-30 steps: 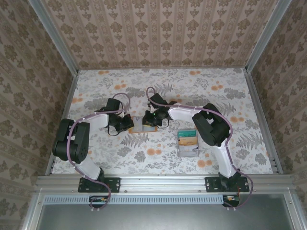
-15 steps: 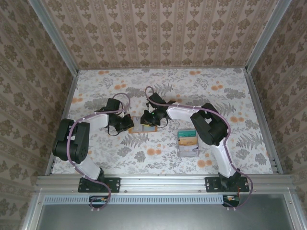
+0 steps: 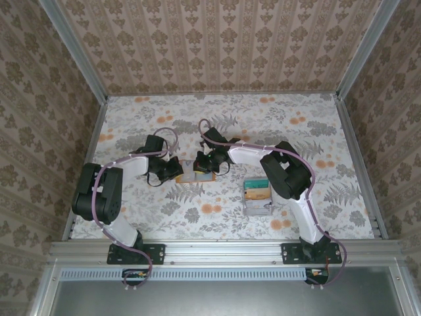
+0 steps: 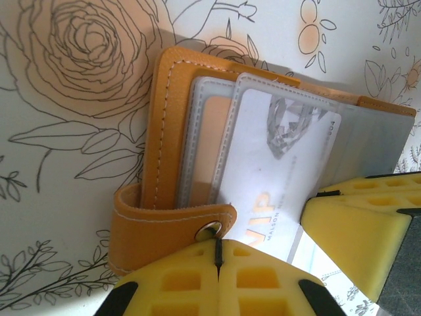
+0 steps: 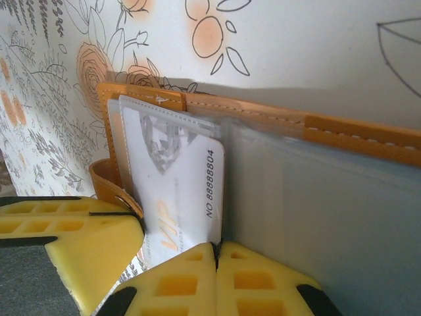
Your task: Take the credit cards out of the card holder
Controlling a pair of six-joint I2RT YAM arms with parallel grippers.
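Right hand [image 5: 216, 255] pinches the white VIP card [image 5: 174, 172] by its lower corner, still mostly in the orange card holder [image 5: 355, 131]

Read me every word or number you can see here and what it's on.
"VIP": gold letters on the white card in the card holder.
"NO 88888804": along the same card's edge.
Small print beside "VIP": "MAISON", the rest too small to read.
On the cards in the grey tray: too small to read.

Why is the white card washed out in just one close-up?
Left wrist view: glare bleaches the white card near its lettering. Right wrist view: no glare there, so its number reads crisp; the card holder casts a soft shadow on the cloth.
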